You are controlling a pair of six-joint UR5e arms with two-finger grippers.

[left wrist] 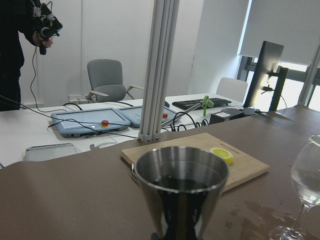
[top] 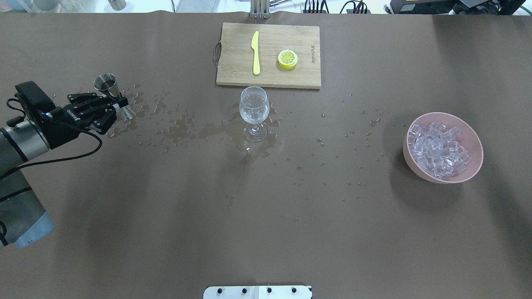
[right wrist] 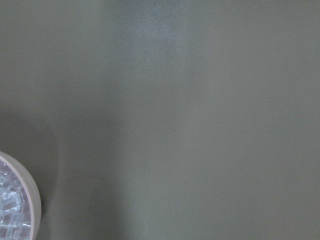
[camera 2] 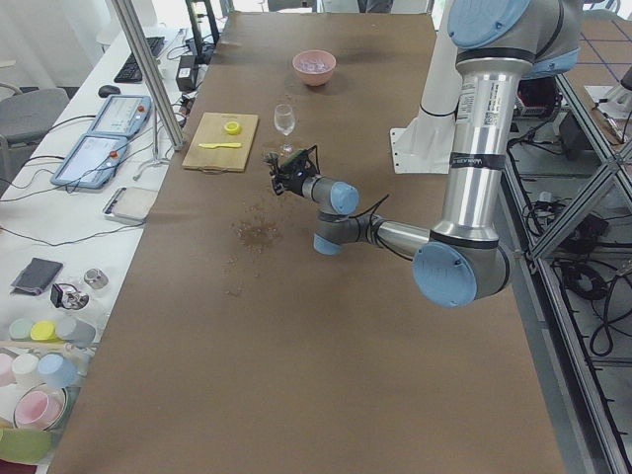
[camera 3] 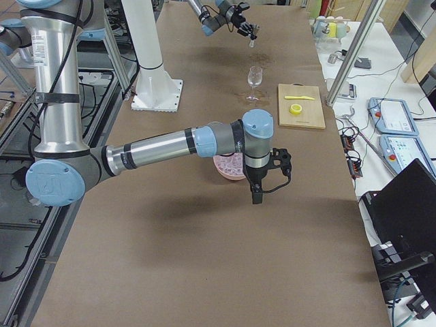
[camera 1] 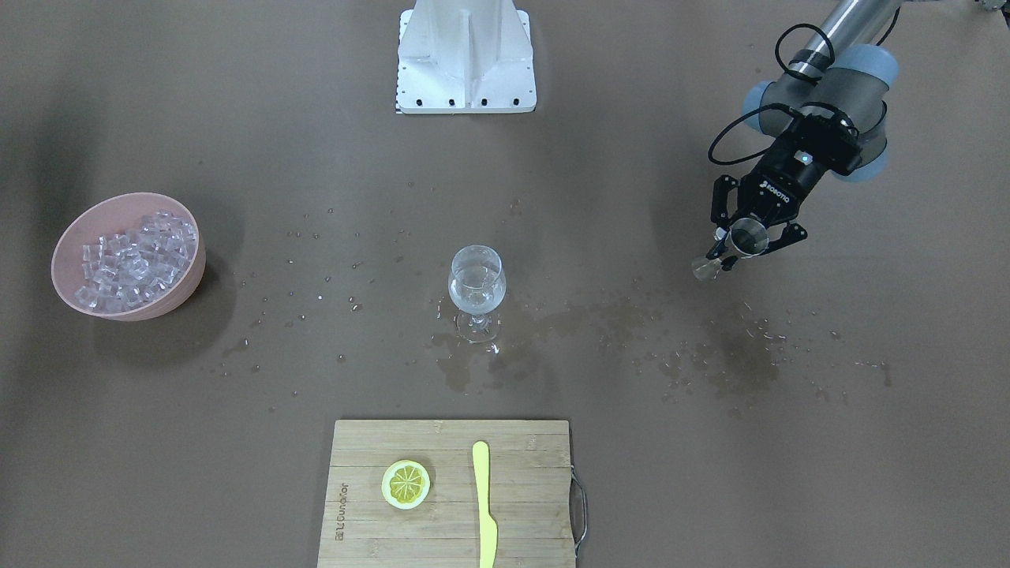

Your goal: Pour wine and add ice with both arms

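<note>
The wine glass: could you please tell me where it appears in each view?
Front-facing: glass at centre.
Overhead: glass centre, upper half.
Exterior left: glass top centre.
Exterior right: glass top, right of centre.
Left wrist: glass at right edge.
Right wrist: not in it.
Shared landmark: wooden cutting board beside it.

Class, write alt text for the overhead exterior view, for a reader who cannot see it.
The left gripper holds a metal jigger above the table at the view's left, apart from a wine glass mid-table among wet splashes. Beyond the glass lies a cutting board with a yellow knife and lemon slice; a pink bowl of ice sits at right.
</note>
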